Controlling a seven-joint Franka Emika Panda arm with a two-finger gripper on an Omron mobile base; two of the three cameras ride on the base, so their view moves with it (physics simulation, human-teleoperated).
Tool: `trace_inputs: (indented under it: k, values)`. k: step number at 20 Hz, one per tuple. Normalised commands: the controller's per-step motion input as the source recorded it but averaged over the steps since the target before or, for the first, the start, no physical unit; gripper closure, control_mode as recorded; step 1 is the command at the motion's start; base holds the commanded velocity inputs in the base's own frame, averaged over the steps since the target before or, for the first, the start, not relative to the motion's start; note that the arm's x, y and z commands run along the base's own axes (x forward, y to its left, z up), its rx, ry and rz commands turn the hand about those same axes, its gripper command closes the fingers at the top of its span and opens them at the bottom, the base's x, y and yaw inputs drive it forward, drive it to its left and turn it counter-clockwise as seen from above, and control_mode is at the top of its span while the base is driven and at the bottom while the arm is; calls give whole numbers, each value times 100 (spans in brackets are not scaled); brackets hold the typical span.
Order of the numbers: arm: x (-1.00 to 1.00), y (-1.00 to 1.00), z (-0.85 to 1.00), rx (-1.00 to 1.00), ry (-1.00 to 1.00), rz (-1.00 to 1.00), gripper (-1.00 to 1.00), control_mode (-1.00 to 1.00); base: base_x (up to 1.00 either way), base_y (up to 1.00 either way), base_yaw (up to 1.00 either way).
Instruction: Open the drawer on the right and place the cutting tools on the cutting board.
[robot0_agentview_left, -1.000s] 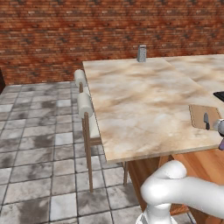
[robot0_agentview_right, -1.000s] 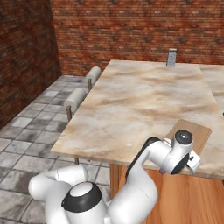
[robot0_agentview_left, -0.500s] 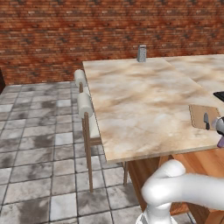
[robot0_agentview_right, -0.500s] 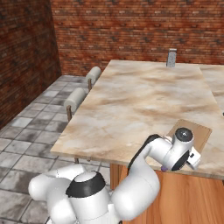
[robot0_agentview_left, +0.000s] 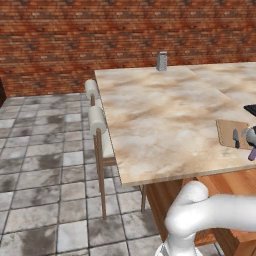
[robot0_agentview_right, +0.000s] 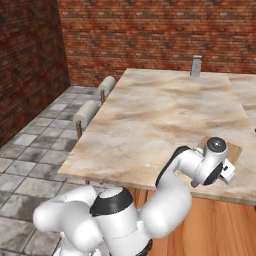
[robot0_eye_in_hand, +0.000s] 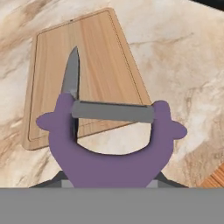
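I see marbled countertop (robot0_agentview_left: 165, 120) spanning my view | cutting board (robot0_eye_in_hand: 83, 65) at 11 o'clock in hand view, lying flat on it | knife (robot0_eye_in_hand: 71, 81) on board, blade tip toward 12 | purple Y-shaped peeler (robot0_eye_in_hand: 111, 144) at 6, clamped in my partly closed gripper (robot0_eye_in_hand: 109, 181), raised over board's near edge

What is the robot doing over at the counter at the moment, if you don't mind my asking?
The robot arm is carrying a purple Y-shaped cutting tool in its gripper, held just above the near end of the cutting board on the marbled countertop. A knife already lies on the board. So one tool is placed and the second looks about to be set down beside it.
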Motion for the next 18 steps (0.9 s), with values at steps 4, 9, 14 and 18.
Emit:
trace_inputs:
  k: [4,9,14,18]
  values:
    - [61,-7,16,0,4,0,100,-100,0,0,0]
    - [53,-9,0,0,4,1,100,-100,0,0,0]
    - [36,-35,0,0,4,2,100,-100,0,0,0]
    - [19,-38,0,0,2,1,100,-100,0,0,0]
